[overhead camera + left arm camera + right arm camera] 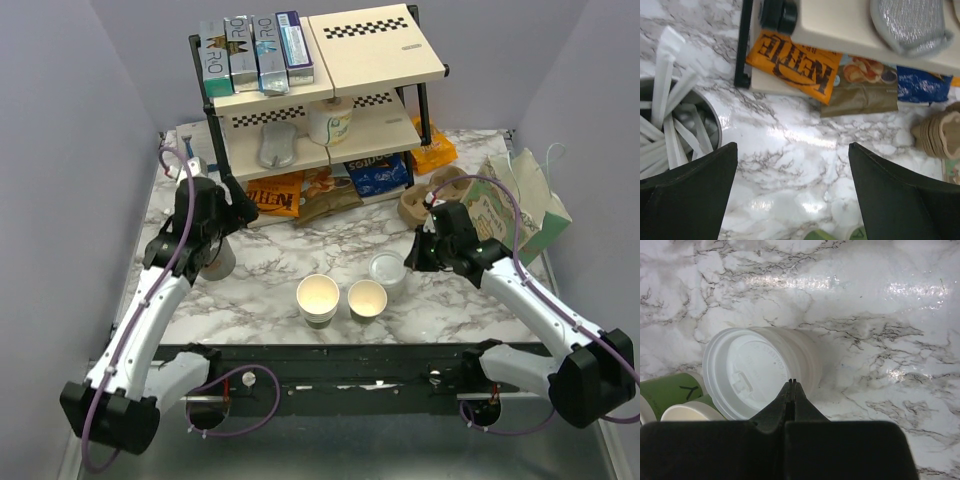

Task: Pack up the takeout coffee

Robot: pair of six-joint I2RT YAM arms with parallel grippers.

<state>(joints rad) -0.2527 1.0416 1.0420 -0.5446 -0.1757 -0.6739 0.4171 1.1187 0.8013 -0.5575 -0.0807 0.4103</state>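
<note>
1. Upright on the white marble desk (270, 250), near its front edge and about midway between the 2 arms: the small cream paper cup with greenish printed sides (367, 299), mouth open upward.
2. Just to the left of it, a taller stack of nested open paper cups (318, 299). Very close together, but not touching.
3. Just behind this small cup and a little to the right, a round white plastic lid (752, 372). Lying on top of a short white round body, of a kind not possible to tell from these views.
4. Pressed together, with nothing pinched between the fingers: the right end effector (792, 386). Tips over the near rim of the white lid. Contact with the lid not possible to judge.
5. Spread wide, with nothing between the fingers and only bare marble below: the left end effector (792, 150). At the left side of the desk, well apart from the small cup.
6. Just beside its left finger, a round grey metal pot (710, 112) filled with white paper sticks (665, 65).
7. At the back of the desk, a black-framed rack with cream shelves (375, 50), with 4 flat boxes (255, 52) on the left part of the top shelf.
8. On the lowest shelf, an orange snack bag (275, 193) and a blue snack bag (378, 175).
9. To the right of the rack, a stack of brown cardboard cup carriers (430, 195). Further right, a green and white paper bag (520, 205).
</note>
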